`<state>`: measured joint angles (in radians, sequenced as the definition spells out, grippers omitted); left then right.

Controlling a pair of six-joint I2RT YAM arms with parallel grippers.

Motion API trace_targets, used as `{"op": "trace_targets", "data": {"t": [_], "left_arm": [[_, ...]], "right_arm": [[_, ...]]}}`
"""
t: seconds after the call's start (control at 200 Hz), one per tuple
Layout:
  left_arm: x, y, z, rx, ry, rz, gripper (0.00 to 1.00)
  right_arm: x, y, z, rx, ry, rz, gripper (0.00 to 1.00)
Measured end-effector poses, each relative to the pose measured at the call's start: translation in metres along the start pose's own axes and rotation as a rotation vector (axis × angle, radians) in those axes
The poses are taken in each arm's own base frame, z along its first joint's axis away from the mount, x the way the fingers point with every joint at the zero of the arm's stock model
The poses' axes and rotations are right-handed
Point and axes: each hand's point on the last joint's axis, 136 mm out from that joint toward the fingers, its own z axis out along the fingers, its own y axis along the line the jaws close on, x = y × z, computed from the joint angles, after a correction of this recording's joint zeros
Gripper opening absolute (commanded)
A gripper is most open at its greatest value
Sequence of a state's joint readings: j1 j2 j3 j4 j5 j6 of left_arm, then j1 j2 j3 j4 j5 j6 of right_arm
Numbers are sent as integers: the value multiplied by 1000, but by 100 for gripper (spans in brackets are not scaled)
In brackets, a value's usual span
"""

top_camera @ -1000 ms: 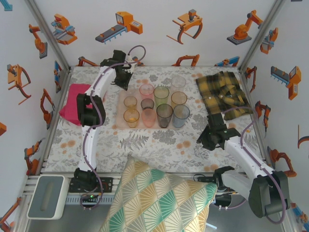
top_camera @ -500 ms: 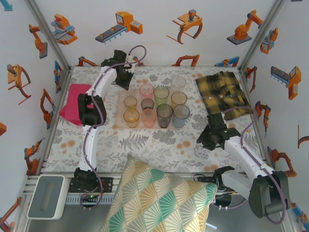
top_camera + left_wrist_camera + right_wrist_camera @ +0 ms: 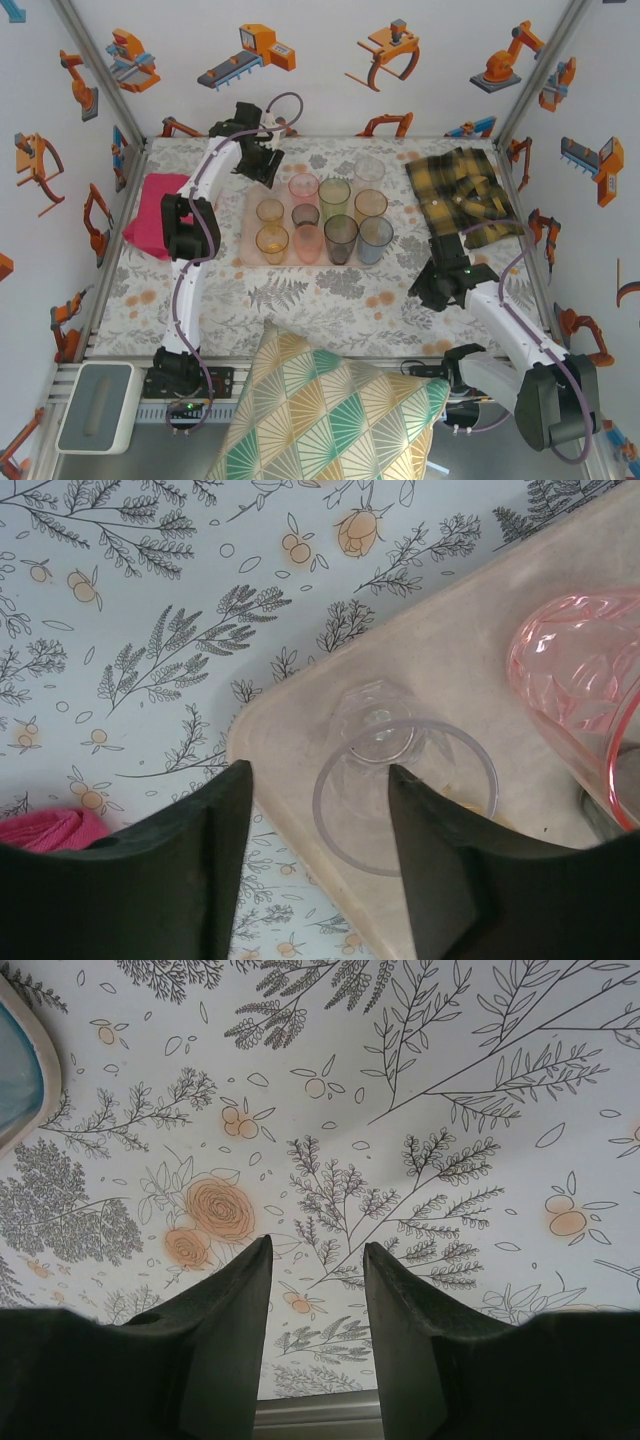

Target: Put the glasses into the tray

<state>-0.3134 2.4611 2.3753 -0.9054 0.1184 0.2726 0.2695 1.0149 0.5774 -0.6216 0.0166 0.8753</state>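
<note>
The pale pink-beige tray lies mid-table with several glasses standing in it, among them a pink one, a green one and a blue one. My left gripper hovers over the tray's back left corner. In the left wrist view a clear glass stands upright in that corner of the tray. The left gripper is open: one finger is outside the rim, the other over the glass mouth. My right gripper is open over bare floral cloth, right of the tray.
A magenta cloth lies left of the tray and a yellow-black plaid cloth at the back right. A patterned cushion sits at the near edge between the arm bases. A pink glass stands close to the clear one.
My left gripper's jaws have spread apart, letting go of the clear glass at the tray's back left corner. The right arm has stayed still.
</note>
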Motion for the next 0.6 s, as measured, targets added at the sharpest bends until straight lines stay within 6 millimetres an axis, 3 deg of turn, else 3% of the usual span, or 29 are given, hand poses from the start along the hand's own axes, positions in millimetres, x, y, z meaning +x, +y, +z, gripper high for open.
{"op": "trace_targets", "data": {"t": [0.15,0.275,0.441,0.556,0.576,0.596], "left_arm": [[-2,6,-5,-22,-5,-2,75],[-8,16,-24,-52,-32,-10,78],[-19,34,-68,-96,-91,-31,85],[-25,45,-112,-119,-142,-67,91],[-25,47,-119,-122,-151,-75,92],[-26,48,-129,-123,-165,-85,93]], "right_arm": [[-6,4,-4,-7,-16,-9,43],[-11,6,-8,-2,-33,-15,45],[-21,4,-14,18,-70,-32,53],[-33,3,-25,35,-133,-52,59],[-36,2,-27,38,-147,-54,68],[-39,2,-30,40,-163,-56,91]]}}
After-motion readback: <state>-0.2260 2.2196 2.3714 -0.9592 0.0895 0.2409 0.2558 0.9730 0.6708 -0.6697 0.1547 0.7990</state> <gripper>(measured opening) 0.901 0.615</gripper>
